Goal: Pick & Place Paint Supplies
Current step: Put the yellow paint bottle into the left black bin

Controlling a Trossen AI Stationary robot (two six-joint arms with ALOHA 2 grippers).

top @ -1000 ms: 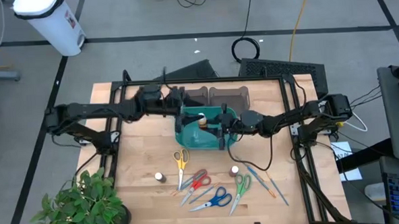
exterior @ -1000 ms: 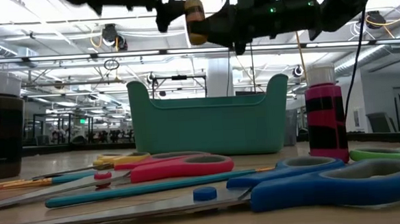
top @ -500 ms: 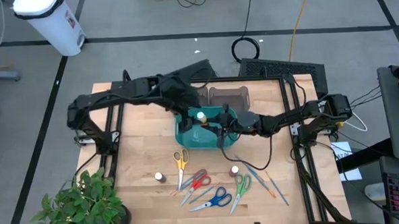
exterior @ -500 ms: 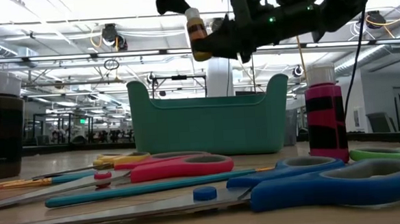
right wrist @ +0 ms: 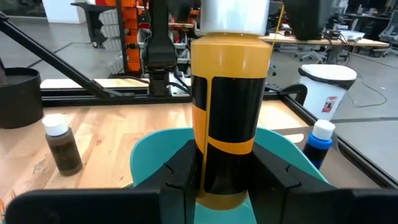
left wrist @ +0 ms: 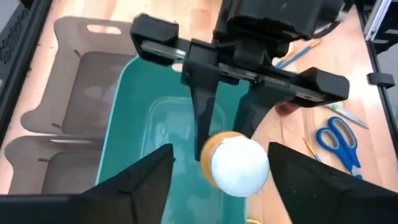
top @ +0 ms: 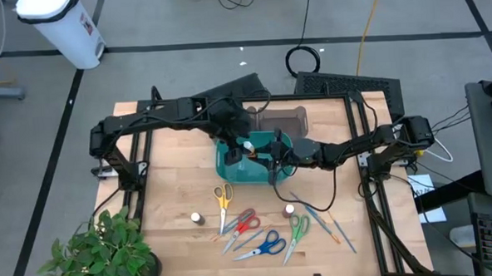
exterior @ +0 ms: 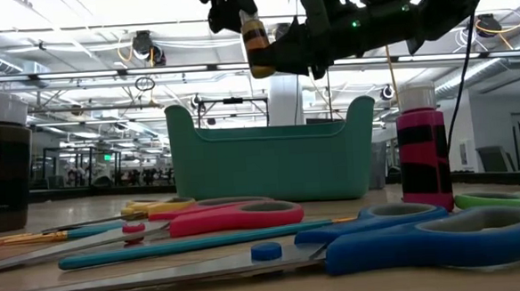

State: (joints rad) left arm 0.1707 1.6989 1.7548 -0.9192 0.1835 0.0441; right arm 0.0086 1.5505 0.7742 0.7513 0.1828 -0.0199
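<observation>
A white-capped amber paint bottle [top: 248,144] [right wrist: 231,106] with a black label hangs upright over the teal bin [top: 223,169] [exterior: 270,158]. My right gripper [top: 258,152] [right wrist: 227,177] is shut on it. My left gripper [top: 239,141] [left wrist: 221,183] hovers above it, open, with one finger on either side of the white cap [left wrist: 239,165] and gaps showing. A dark brown bottle [top: 197,217] [right wrist: 62,146] and a pink-and-black bottle [top: 289,210] [exterior: 423,146] stand on the table. A blue bottle [right wrist: 320,143] stands beyond the bin. Thin brushes [top: 320,218] lie near the right side. My right gripper pinches the bottle's lower body [right wrist: 230,186] between its two fingers [right wrist: 180,171], coming level from the table's right. The bottle stands upright in the hold, lifted clear above the bin's opening, cap up.
Several scissors [top: 250,233] [exterior: 246,217] with yellow, red, blue and green handles lie near the table's near edge. Two grey trays [top: 282,118] sit behind the bin. A potted plant [top: 101,252] stands at the near left corner.
My left arm has turned its gripper and come down a little over the bottle's cap, with its fingers open around it. My right gripper has stayed over the bin with the bottle.
</observation>
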